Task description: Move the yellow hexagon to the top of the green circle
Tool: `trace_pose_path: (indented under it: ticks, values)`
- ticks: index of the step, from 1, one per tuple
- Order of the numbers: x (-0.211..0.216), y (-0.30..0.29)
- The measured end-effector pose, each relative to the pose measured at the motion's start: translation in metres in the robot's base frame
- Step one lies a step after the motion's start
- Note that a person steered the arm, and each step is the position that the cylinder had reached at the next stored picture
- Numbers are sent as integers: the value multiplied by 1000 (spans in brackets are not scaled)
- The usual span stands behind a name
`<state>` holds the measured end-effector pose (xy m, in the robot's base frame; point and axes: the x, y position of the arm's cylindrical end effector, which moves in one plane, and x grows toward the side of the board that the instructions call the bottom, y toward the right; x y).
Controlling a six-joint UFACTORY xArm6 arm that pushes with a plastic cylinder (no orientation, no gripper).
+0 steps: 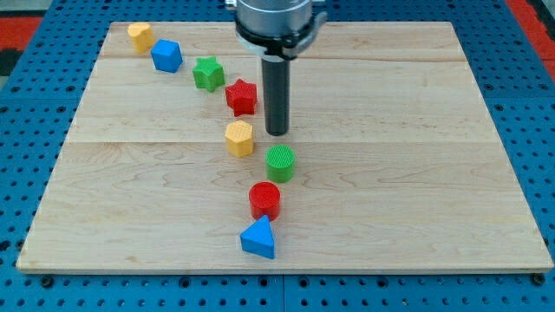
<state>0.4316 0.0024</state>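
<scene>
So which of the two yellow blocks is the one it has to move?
Start at the dark rod hanging over the middle of the wooden board; my tip touches down there. The yellow hexagon block sits just to the view's left of it, above-left of the green circle block. The other yellow block lies far off, top-left.

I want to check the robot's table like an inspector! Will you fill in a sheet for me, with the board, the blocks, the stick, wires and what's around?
Surface: pale wooden board, flat, made of joined planks.
Job's things: yellow hexagon sits up and to the view's left of the green circle, close but apart.
Clutter: yellow block, blue block, green star and red star run diagonally from the view's top left; red cylinder and blue triangle lie below the green circle.
Grippers: none; my tip stands right of the yellow hexagon, above the green circle, touching neither.
Cables: nothing seen.
Surroundings: blue perforated base around the board.
</scene>
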Motion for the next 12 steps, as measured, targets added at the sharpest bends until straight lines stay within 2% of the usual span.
trace_pose_path:
  ticks: [2,3,5,6,7,9,12]
  values:
    - [27,-54]
    - [27,-65]
    - [30,-148]
    - [25,-162]
    - [17,-130]
    - [4,-156]
    - [-15,-126]
